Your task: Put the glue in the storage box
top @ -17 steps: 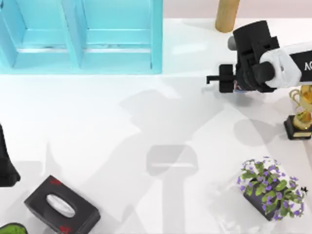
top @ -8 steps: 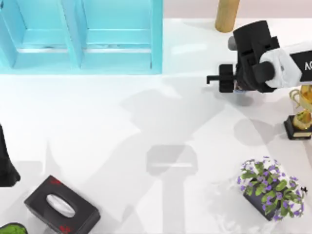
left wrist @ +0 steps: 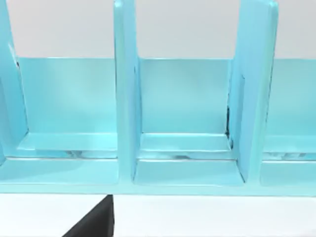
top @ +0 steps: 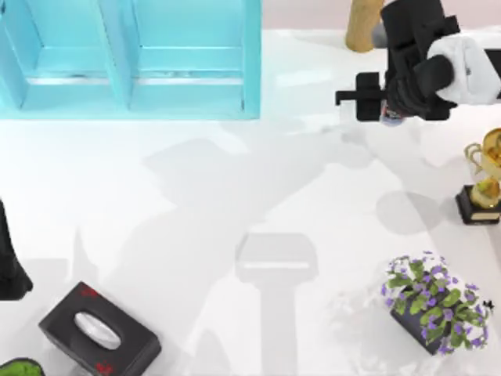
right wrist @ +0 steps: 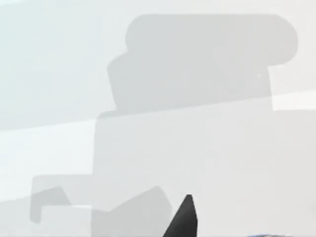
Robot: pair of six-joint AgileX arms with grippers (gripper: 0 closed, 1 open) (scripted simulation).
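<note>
The glue [top: 390,117] shows as a small blue-and-red patch under my right gripper [top: 387,108], which is shut on it and holds it above the table at the back right. Most of the bottle is hidden by the gripper's black body. The right wrist view looks down at the white table and one dark fingertip [right wrist: 184,217]. The storage box [top: 250,63] is a cyan compartmented box at the back left, and its dividers [left wrist: 126,98] stand upright in the left wrist view. My left gripper [top: 8,262] is parked at the table's left edge, open.
A gold trophy [top: 485,184] stands at the right edge, below the right arm. A pot of purple flowers [top: 430,301] sits front right. A black tissue box [top: 98,329] and a green object [top: 19,366] are front left. A wooden cylinder [top: 362,23] stands at the back.
My right gripper has risen with the glue and shifted toward the back of the table; its shadow has spread to the left. The left arm has not moved.
</note>
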